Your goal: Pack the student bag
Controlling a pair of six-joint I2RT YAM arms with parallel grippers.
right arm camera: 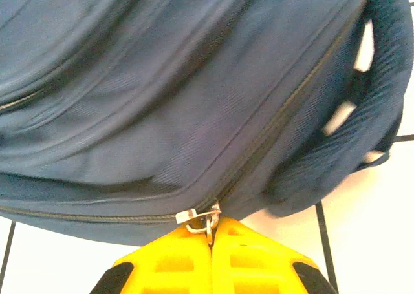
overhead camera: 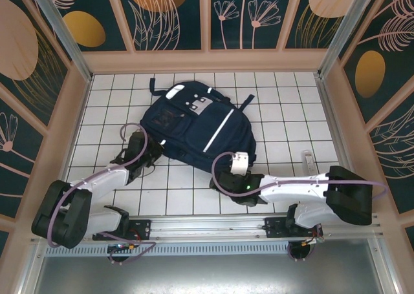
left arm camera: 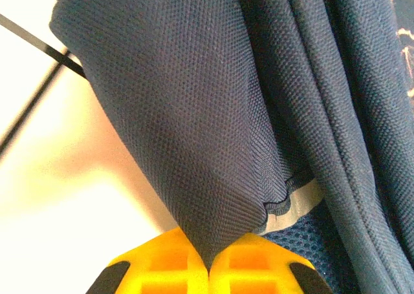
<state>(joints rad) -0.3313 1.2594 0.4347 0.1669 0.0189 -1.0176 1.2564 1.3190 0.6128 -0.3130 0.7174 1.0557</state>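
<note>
The student bag point(overhead camera: 194, 123), a large navy backpack with a white diagonal stripe, lies flat on the white tiled table point(overhead camera: 284, 113), its top toward the near right. My left gripper point(overhead camera: 152, 154) is at the bag's near-left edge. In the left wrist view its yellow fingers point(left arm camera: 162, 262) are shut on a fold of the navy fabric point(left arm camera: 194, 113). My right gripper point(overhead camera: 218, 176) is at the bag's near-right edge. In the right wrist view it point(right arm camera: 211, 234) is shut on the metal zipper pull point(right arm camera: 197, 216), at the near end of a dark zipper line across the bag point(right arm camera: 162, 81).
A padded shoulder strap point(right arm camera: 336, 158) hangs off the bag's right side onto the tiles. A slim pale object point(overhead camera: 309, 162) lies on the tiles just behind the right arm. Wooden walls point(overhead camera: 207, 60) close in the table on three sides, and a metal rail point(overhead camera: 213, 226) runs along the near edge.
</note>
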